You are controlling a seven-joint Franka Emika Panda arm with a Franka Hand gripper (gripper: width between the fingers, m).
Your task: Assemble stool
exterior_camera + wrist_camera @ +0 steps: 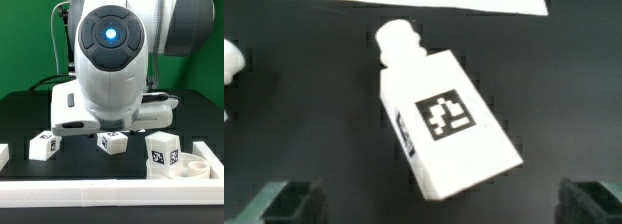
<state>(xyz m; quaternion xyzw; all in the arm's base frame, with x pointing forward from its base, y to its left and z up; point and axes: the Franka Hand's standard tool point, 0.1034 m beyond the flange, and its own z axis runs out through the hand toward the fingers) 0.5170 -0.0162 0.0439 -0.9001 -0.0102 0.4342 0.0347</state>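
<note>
In the wrist view a white stool leg (446, 120) lies flat on the black table, tag facing up and its peg end pointing away from the jaws. My gripper (441, 205) is open and empty, with one dark fingertip on each side of the leg's near end and apart from it. In the exterior view this leg (112, 142) lies below my arm (112, 70), which hides the fingers. Another leg (42, 145) lies at the exterior view's left. A third leg (162, 150) stands upright by the round seat (198, 166) at the right.
A long white rim bar (100, 190) runs along the front edge. A white piece (3, 153) shows at the far left. In the wrist view a white edge (482, 6) lies beyond the leg and a white rounded part (233, 62) lies to one side.
</note>
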